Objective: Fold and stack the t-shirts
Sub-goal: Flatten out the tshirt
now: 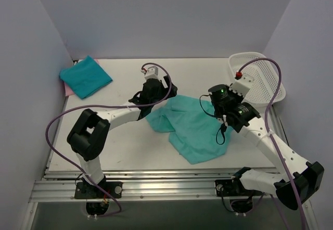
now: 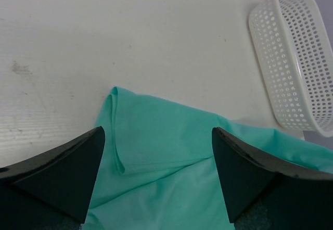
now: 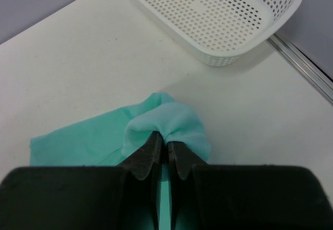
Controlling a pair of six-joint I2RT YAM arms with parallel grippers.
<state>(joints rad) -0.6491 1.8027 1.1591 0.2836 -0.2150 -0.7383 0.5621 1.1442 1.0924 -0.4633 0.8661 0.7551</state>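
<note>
From above, the loose teal t-shirt [image 1: 193,128] lies crumpled mid-table. The folded teal t-shirt [image 1: 86,77] sits on a pink t-shirt [image 1: 66,88] at 10 o'clock, with the basket [image 1: 263,79] at 2. Left wrist: the left gripper [image 2: 156,136] hangs, fingers apart, over the shirt's doubled edge and should pinch it cleanly. Right wrist: the right gripper [image 3: 165,148] is clamped on a bunched corner; pulling outward evenly should flatten the cloth.
</note>
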